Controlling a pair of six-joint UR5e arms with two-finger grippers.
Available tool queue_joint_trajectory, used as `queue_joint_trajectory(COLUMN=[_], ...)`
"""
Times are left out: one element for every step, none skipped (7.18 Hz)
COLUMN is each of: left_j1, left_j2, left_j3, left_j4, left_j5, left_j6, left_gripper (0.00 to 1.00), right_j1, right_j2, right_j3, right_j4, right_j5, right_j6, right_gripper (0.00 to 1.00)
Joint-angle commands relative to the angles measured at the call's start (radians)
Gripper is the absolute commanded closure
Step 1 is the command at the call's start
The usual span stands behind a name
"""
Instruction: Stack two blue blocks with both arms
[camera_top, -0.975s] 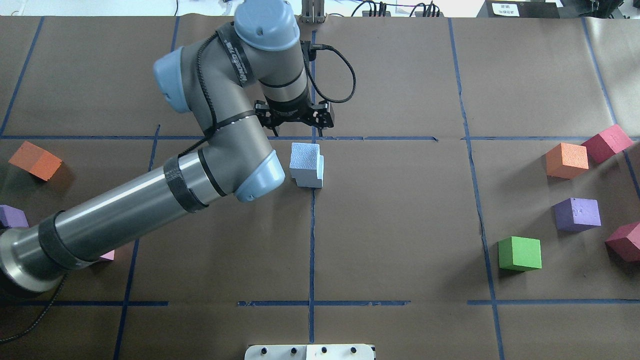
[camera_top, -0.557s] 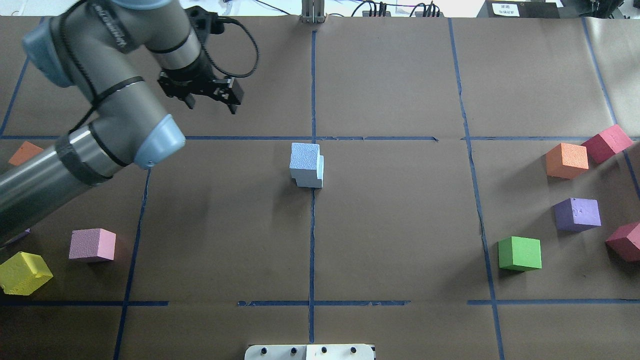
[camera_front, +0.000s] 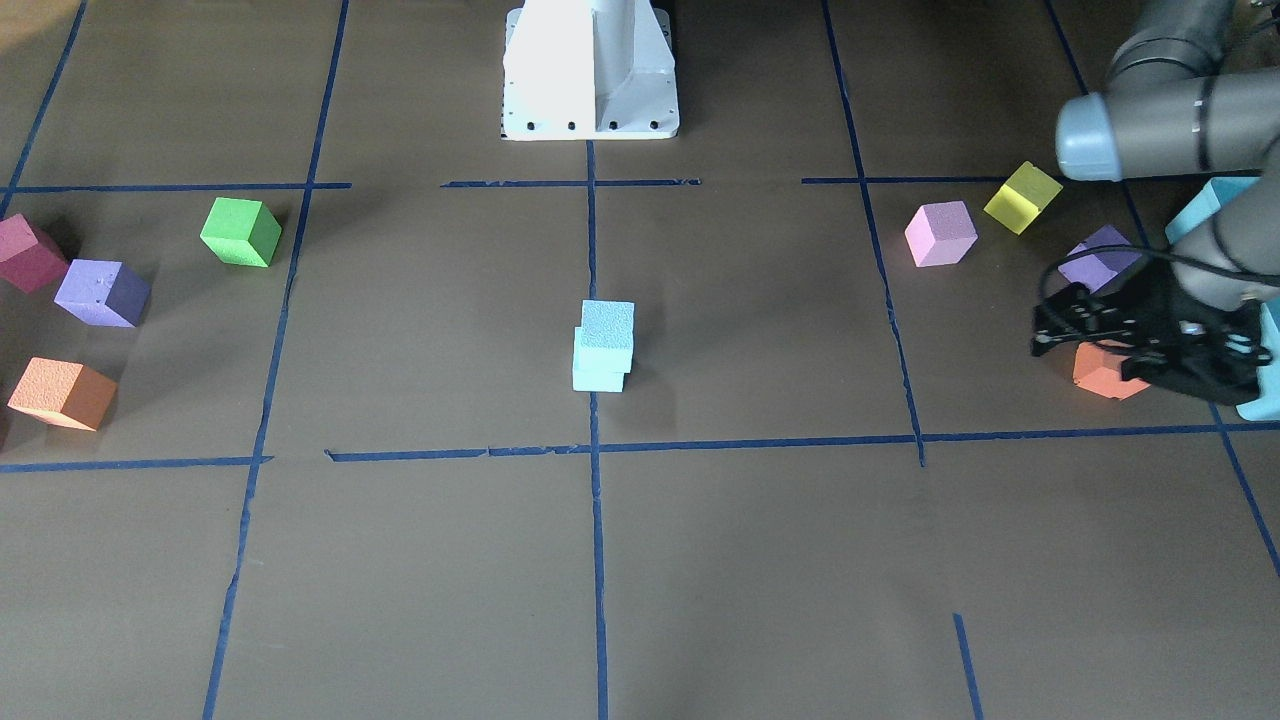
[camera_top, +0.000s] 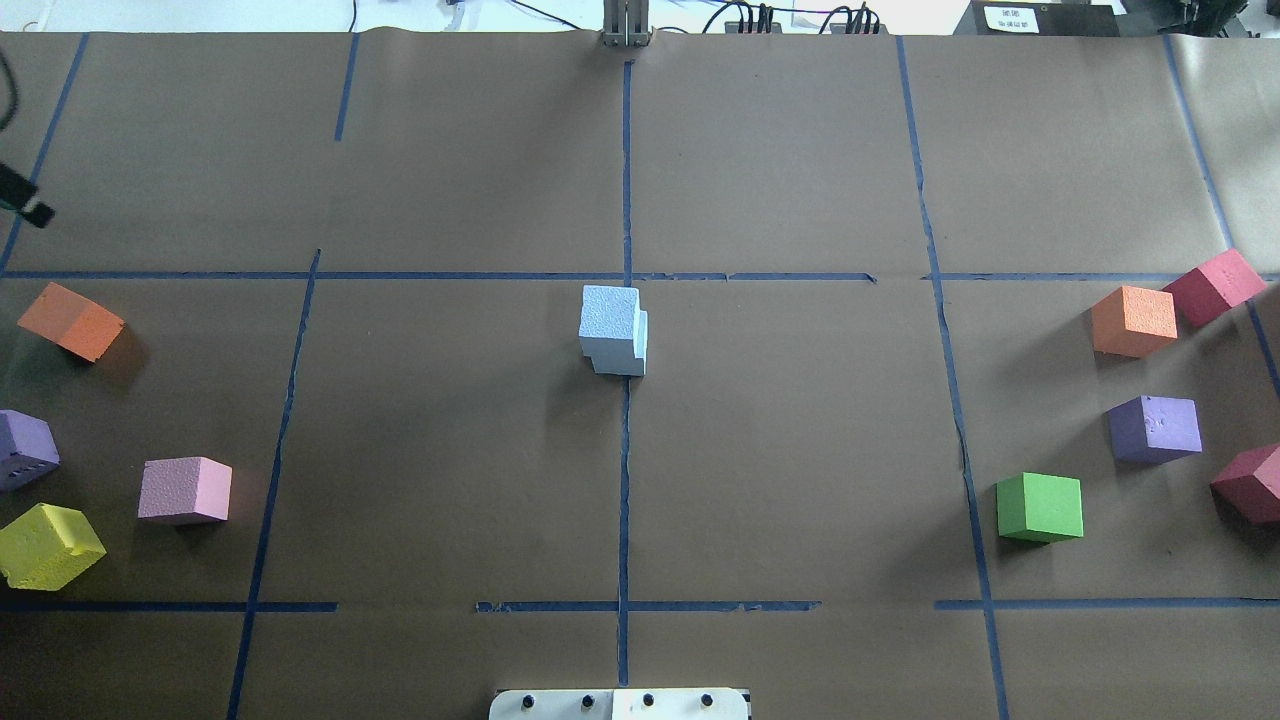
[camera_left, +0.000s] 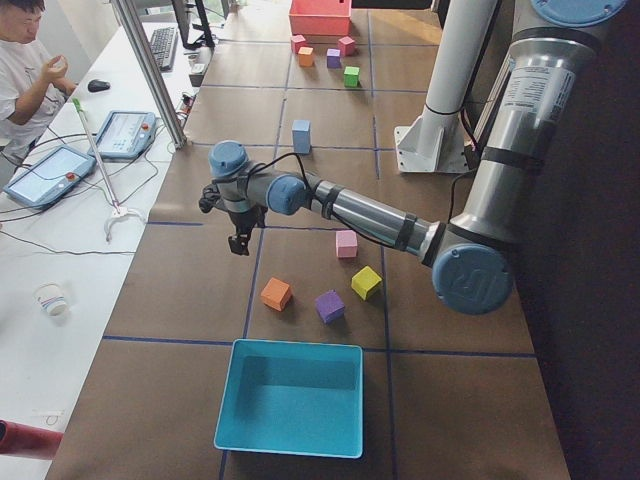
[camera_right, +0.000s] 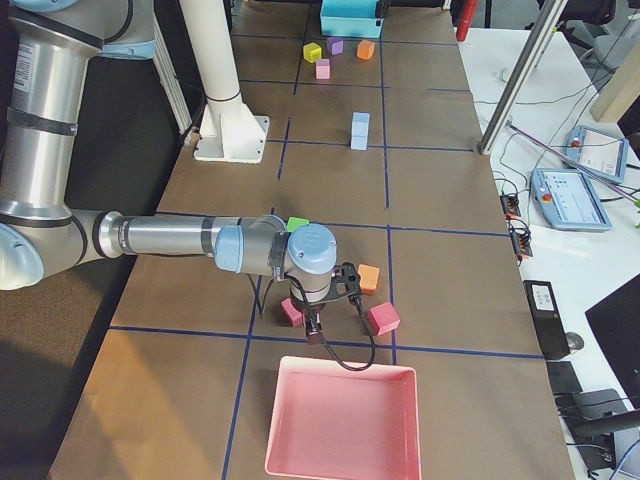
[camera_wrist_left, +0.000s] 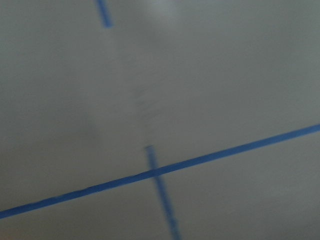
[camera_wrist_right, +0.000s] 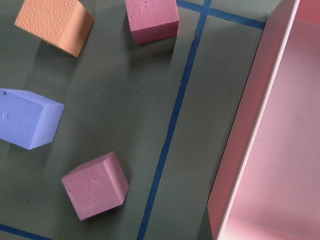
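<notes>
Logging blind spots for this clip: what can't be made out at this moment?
- Left gripper: open or shut is unclear. It is a dark tangle at the front-facing view's right edge, and only a tip shows at the overhead view's left edge.
- Left wrist view: motion-blurred, showing just table and tape.
- Right gripper: seen only in the right side view, too small to judge.
- Orange block: partly hidden behind the left gripper in the front-facing view.

A robotics lab: jointed arms (camera_left: 370, 213) over a paper-covered table (camera_top: 800, 450) gridded with blue tape (camera_top: 624, 480), with control tablets (camera_left: 125, 133) and an operator (camera_left: 25, 70) at the side bench (camera_left: 60, 250).
</notes>
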Motion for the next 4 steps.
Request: queue_joint_trajectory(left_j1=[-0.195,-0.205,-0.228,-0.232], left_j2=[0.211,0.242,0.251,0.256], left_j3=[0.011,0.031,0.027,0.025], left_j4=[-0.011,-0.011,-0.007,-0.005], left_j5=[-0.019,-0.016,-0.025,-0.012], left_j6=[0.169,0.174,0.165,0.164], left_gripper=[0.00,0.00,0.00,0.00], right_j1=[-0.017,-0.029,-0.029,-0.029], right_j2=[0.041,0.041,0.041,0.041], right_j3=[-0.001,-0.001,-0.001,-0.001], right_j4=[-0.001,0.000,0.000,0.002], right_j5=[0.000,0.000,0.000,0.000], right_j6=[0.081,0.081,0.079,0.078], right_gripper=[0.01,0.00,0.00,0.00])
